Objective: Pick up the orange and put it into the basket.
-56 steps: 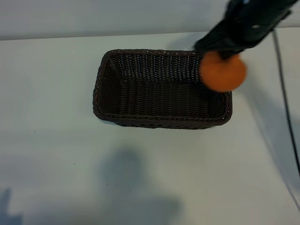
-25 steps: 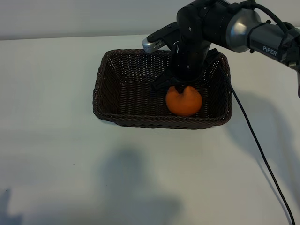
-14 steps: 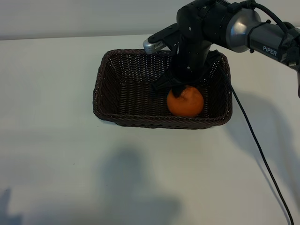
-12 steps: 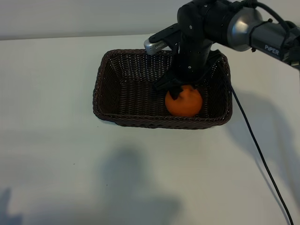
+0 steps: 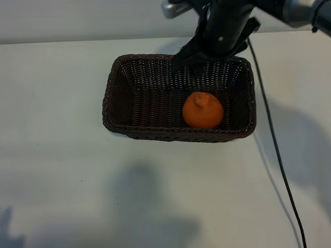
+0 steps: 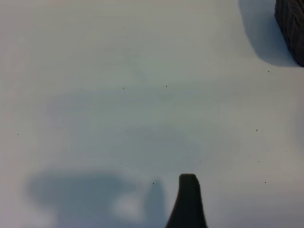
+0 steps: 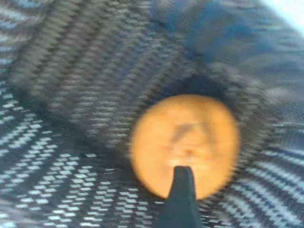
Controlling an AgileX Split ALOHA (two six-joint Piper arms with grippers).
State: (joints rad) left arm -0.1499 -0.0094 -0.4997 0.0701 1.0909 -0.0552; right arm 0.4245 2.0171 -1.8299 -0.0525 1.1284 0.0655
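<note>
White tabletop [image 5: 62, 155] surrounds the basket [image 5: 111, 103], where we see the orange [image 5: 202, 109] resting free on its floor at the right end. Above the far rim our right gripper [image 5: 207, 51] hangs released, holding nothing; our left gripper [image 6: 188, 199] idles, jaws spread, left of the basket.

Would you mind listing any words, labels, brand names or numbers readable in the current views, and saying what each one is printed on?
None: no readable text appears in any current view.
The right arm shows no legible lettering on the part in frame.
The basket, the orange and the table carry no print.
The left wrist view shows only bare table and a corner of the basket.
</note>
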